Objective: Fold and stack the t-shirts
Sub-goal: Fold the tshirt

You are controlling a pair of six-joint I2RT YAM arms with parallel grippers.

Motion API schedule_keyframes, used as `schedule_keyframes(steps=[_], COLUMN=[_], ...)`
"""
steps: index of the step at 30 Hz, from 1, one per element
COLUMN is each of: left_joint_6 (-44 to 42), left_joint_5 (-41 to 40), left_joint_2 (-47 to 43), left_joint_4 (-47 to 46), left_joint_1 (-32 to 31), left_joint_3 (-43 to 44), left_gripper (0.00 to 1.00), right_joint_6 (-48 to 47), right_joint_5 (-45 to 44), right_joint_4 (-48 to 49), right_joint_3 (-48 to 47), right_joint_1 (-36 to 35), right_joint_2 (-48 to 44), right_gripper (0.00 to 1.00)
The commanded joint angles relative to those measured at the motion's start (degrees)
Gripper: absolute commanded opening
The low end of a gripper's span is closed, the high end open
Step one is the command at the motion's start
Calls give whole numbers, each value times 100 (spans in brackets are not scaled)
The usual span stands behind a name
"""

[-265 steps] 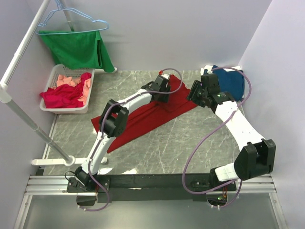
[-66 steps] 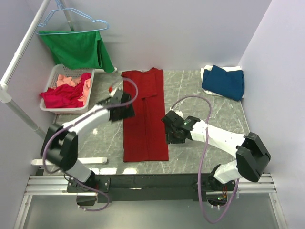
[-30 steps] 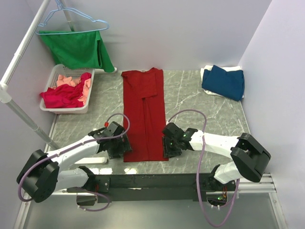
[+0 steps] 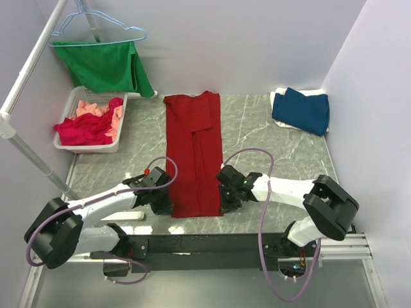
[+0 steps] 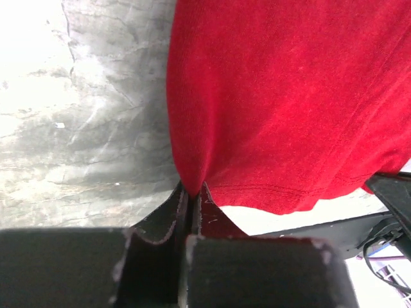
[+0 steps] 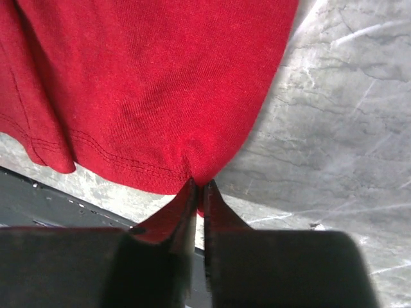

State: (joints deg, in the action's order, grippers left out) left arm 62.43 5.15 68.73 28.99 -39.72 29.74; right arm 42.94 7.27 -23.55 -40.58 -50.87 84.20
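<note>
Grey veined marble tabletop spreads between pale walls, with both arms reaching low over its near edge. At the left, the left gripper has its fingers pressed tight together on the near-left hem corner of the deep-red t-shirt. The cloth rises to a small peak at the fingertips, and the stitched hem runs away to their right. The right gripper is closed the same way on the near-right hem corner, a pinch of red fabric caught between its narrow tips and the double-stitched hem trailing off to their left. Between the two grippers the hem lies along the table's near edge. From there the shirt stretches away from them as a long narrow strip, folded lengthwise, with a sleeve laid over it near the far end. Well beyond the right gripper and off to its right, in the far corner, a folded dark blue t-shirt rests on a white t-shirt. Well beyond the left gripper and to its left stands a white basket holding a crimson t-shirt and a salmon-pink t-shirt. Behind the basket a green garment hangs from a light-blue wire hanger on a white rail.
</note>
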Motion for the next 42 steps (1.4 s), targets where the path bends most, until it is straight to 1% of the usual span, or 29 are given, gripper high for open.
schedule_keyframes(steps=[1,8,12,15,18,21,24,27,31,34,37,41,42], left_joint_6=[41,234,654,1032,1358,1465,1386,1254,1131,1087,1052,806,736], left_joint_5=[-101,-216,-321,-330,-418,-497,-883,-1120,-1664,-1903,-2140,-2360,-2421], left_joint_2=[-8,-403,-659,-896,-1107,-1283,-1248,-950,-353,-124,-18,237,307], left_joint_4=[54,554,1002,1152,1380,1609,1759,1803,1873,1926,1838,1741,1724], left_joint_1=[-96,-422,-816,-1176,-1432,-1520,-1521,-1529,-1468,-1319,-1064,-739,-591], left_joint_3=[-143,-170,-222,-284,-241,-39,339,752,1305,1649,1825,2193,2273], left_gripper=[1,1,1,1,1,1,1,1,1,1,1,1,1], right_joint_6=[-49,83,346,539,637,637,558,427,242,84,-118,-417,-557], right_joint_5=[-155,-138,-24,81,47,-137,-392,-700,-1007,-1280,-1500,-1562,-1597], right_joint_4=[-132,-448,-607,-695,-896,-1195,-1397,-1494,-1460,-1494,-1504,-1310,-1284], right_joint_3=[349,480,709,884,859,613,244,-107,-485,-802,-1110,-1417,-1479], right_joint_1=[-81,-432,-713,-915,-1021,-1030,-1021,-995,-802,-679,-398,111,330], right_joint_2=[44,-483,-887,-1309,-1731,-2039,-2093,-1900,-1539,-1398,-1249,-1073,-951], right_gripper=[0,0,0,0,0,0,0,0,0,0,0,0,0])
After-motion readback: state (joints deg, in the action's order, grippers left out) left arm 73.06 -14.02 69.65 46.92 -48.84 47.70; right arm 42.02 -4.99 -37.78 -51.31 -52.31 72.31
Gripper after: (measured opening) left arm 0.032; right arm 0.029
